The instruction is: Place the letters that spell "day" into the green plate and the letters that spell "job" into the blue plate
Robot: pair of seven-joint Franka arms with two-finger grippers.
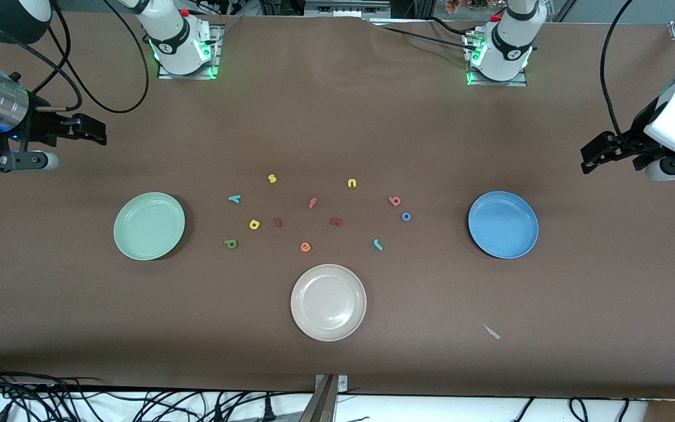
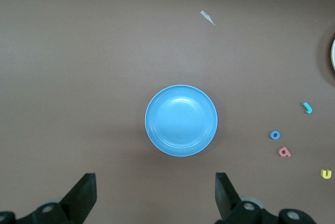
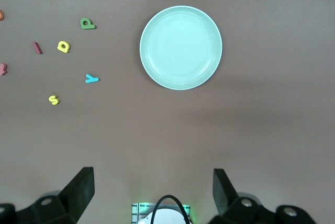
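Glossy round green plate (image 1: pixel 149 225), glossy blue plate (image 1: pixel 503 224), chunky letters between, left gripper (image 2: pixel 155 190) and right gripper (image 3: pixel 153 186) fingers released

Robotics lab: two bolted arm bases (image 1: pixel 185 50), brown-covered table (image 1: pixel 379 329), loose cables (image 1: pixel 138 404) along its edge

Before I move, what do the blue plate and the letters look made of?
Blue plate: likely smooth plastic or melamine, soft sheen in its well. Teal j, blue o, salmon a: chunky, matte, probably foam or soft plastic; too small to tell which.
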